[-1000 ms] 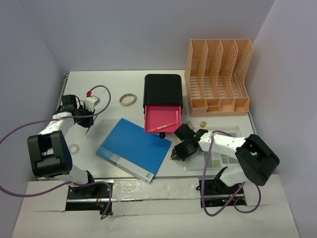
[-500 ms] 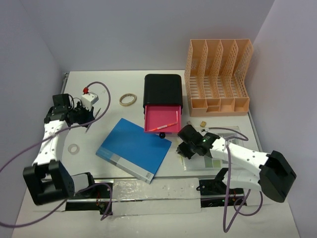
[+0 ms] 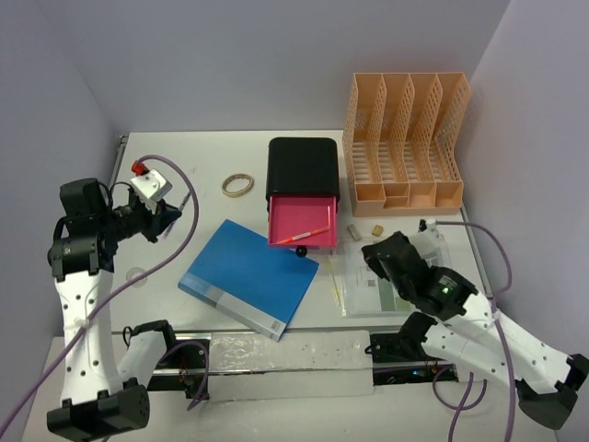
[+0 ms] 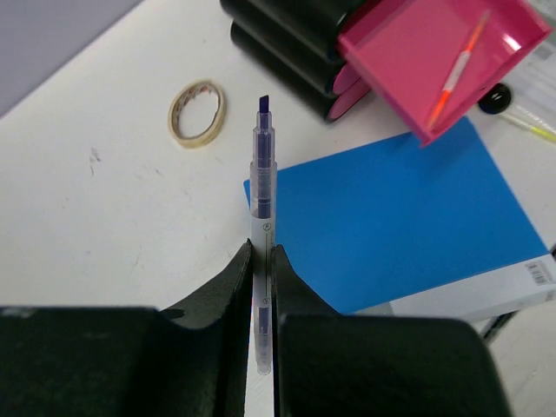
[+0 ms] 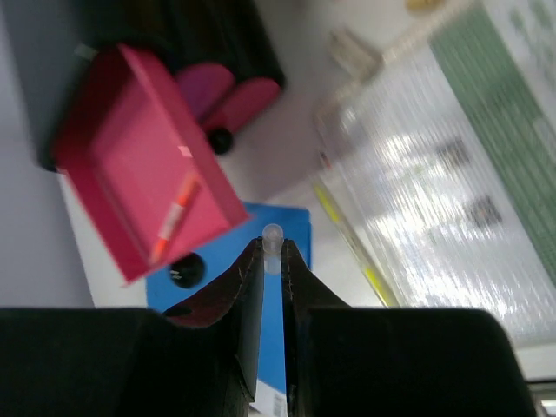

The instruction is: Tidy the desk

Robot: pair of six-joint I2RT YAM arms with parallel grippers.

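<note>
Desk [image 3: 212, 152] surface shows wide between blue folder [image 3: 248, 272] and its left edge

This is a robotics lab cell dressed up as an office workspace. A white desk [image 3: 221, 157] is boxed in by bare pale walls [image 3: 276, 64] at the left, top and right of the frame, and a left arm [image 3: 78, 308] and right arm [image 3: 488, 336] are mounted at a metal rail [image 3: 294, 354] along the bottom edge, trailing purple cables [image 3: 190, 214]. The office side shows in the stationery: an orange file rack [image 3: 405, 143] at upper right, a black drawer box [image 3: 303, 166] at centre, a blue folder [image 3: 248, 276] and a tape roll [image 3: 237, 185].
</note>
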